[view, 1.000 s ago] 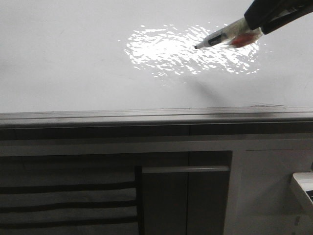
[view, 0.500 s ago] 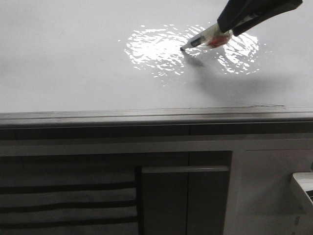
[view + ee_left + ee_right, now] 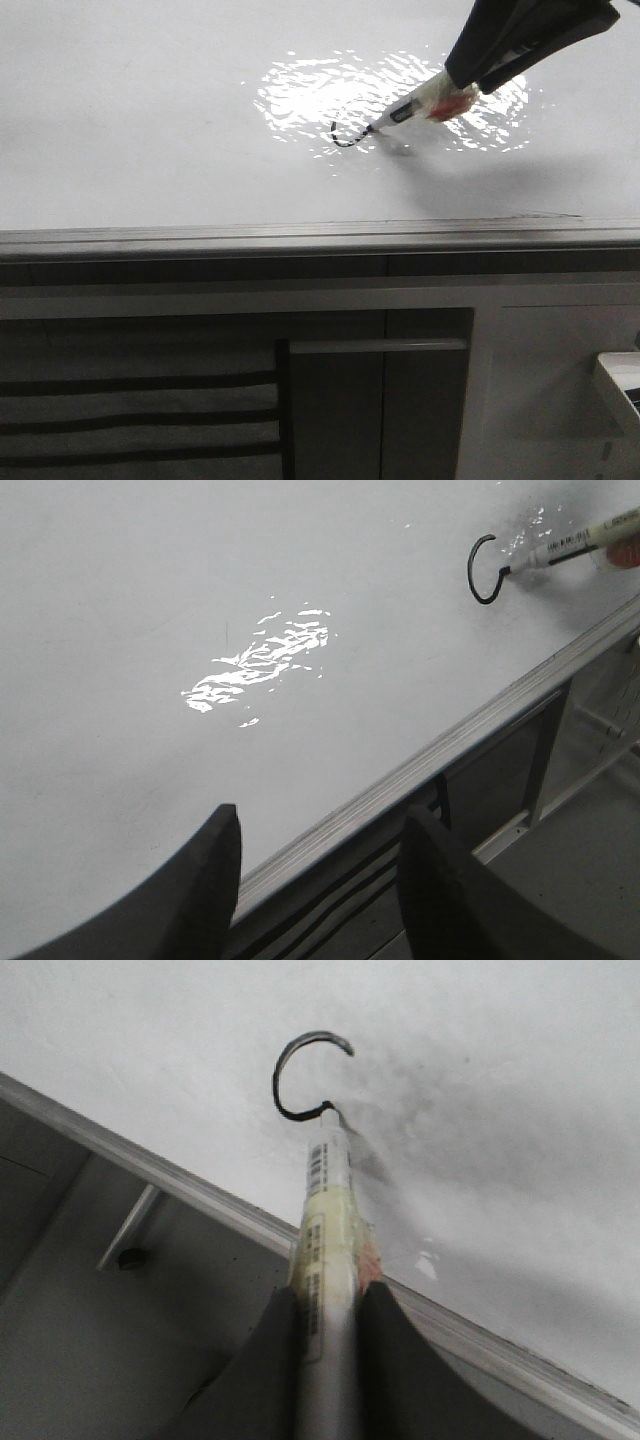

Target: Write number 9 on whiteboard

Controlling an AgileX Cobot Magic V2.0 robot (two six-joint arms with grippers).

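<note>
The whiteboard (image 3: 140, 150) lies flat, glossy white with a bright glare patch and a grey edge strip (image 3: 300, 238). My right gripper (image 3: 480, 75) is shut on a white marker (image 3: 420, 102) whose tip touches the board. At the tip is a thin black open curve (image 3: 345, 138), part of a loop, not a whole 9. It also shows in the right wrist view (image 3: 300, 1075) and the left wrist view (image 3: 482, 570). My left gripper (image 3: 320, 835) is open and empty above the board's near edge, well away from the curve.
Grey cabinet fronts (image 3: 380, 400) with dark slots stand below the board's edge. A pale object (image 3: 620, 385) sits at the lower right.
The marker tip came down onto the board and moved left and nearer, drawing the black curve. One second ago the tip was already at the board.
</note>
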